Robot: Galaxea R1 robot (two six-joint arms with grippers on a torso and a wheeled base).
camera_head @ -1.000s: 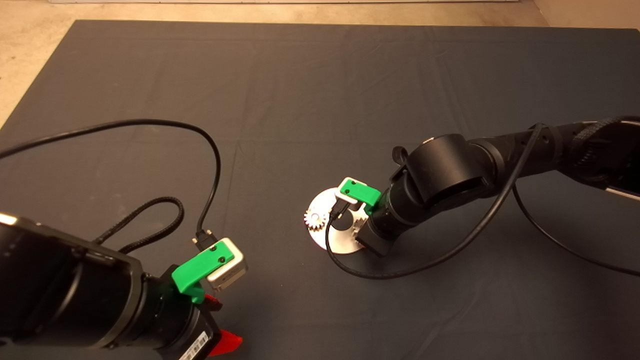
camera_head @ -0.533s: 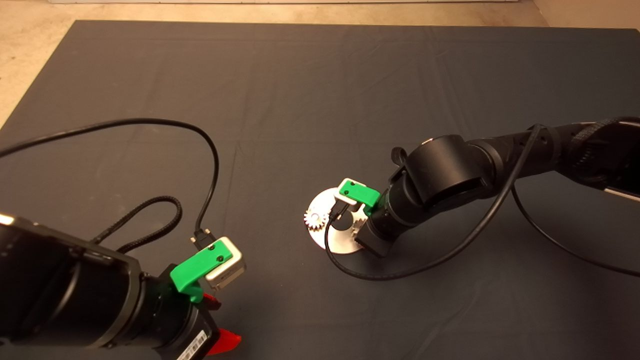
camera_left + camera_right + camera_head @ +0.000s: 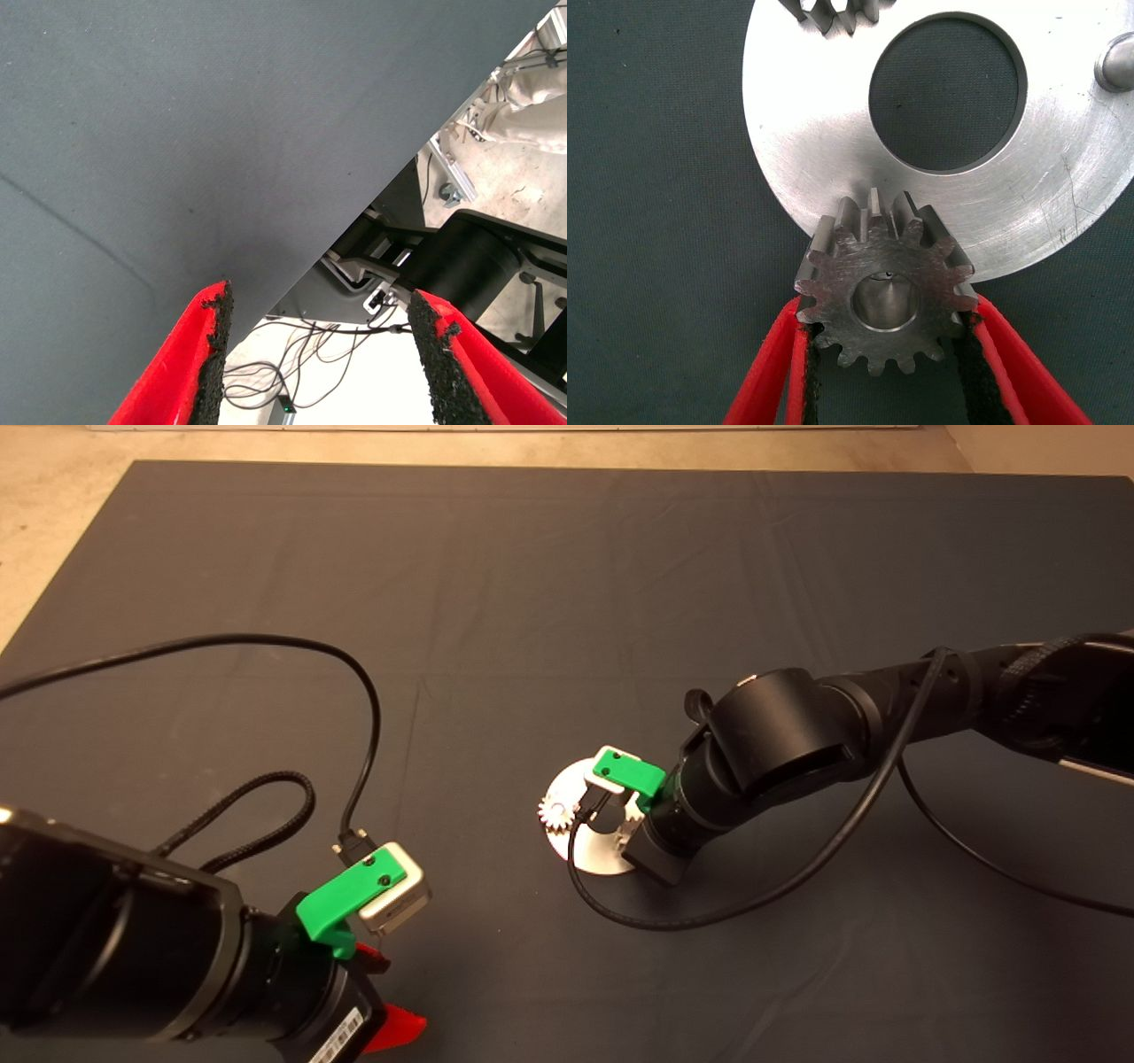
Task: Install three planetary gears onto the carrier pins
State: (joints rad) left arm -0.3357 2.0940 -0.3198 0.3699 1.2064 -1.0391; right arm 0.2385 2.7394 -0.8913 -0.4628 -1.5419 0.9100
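Right jaws (image 3: 886, 354) pinching a planetary gear (image 3: 886, 292) over a carrier pin (image 3: 884, 282), left jaws (image 3: 323, 354) spread, idle.

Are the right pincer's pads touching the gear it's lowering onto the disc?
Touching. The right wrist view shows the right pincer's black pads pressed against the gear's teeth on both sides.

A dark mat (image 3: 567, 602) is covering the table. A shiny round disc (image 3: 567, 784) is lying on it, and one small gear (image 3: 558, 813) is sitting at the disc's edge. The right gripper (image 3: 631, 822), on a black arm, is hanging directly over the disc and hiding much of it; its fingers are not showing. The left gripper (image 3: 385, 992) is sitting well apart from the disc, its red fingers (image 3: 399, 1029) spread apart. Black cables (image 3: 363, 717) are looping across the mat.
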